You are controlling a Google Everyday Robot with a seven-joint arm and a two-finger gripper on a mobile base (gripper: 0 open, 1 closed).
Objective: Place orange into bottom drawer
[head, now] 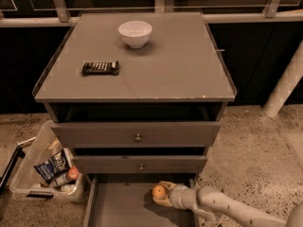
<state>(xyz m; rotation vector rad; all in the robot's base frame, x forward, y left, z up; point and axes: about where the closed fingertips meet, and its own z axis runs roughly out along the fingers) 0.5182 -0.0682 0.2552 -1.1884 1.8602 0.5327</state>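
The orange (159, 191) is a small round bright-orange fruit held in my gripper (162, 194) just above the floor of the bottom drawer (120, 206). The drawer is pulled out at the foot of the grey cabinet, a shallow grey tray with thin side walls. My gripper reaches in from the lower right, over the drawer's right half, with its fingers closed around the orange. My pale arm (227, 207) runs off toward the bottom right corner.
Two shut grey drawer fronts with round knobs (138, 137) sit above the open drawer. A white bowl (135, 33) and a dark snack bar (100, 68) lie on the cabinet top. A clear bin (45, 167) with packets and a small red ball stands at the left.
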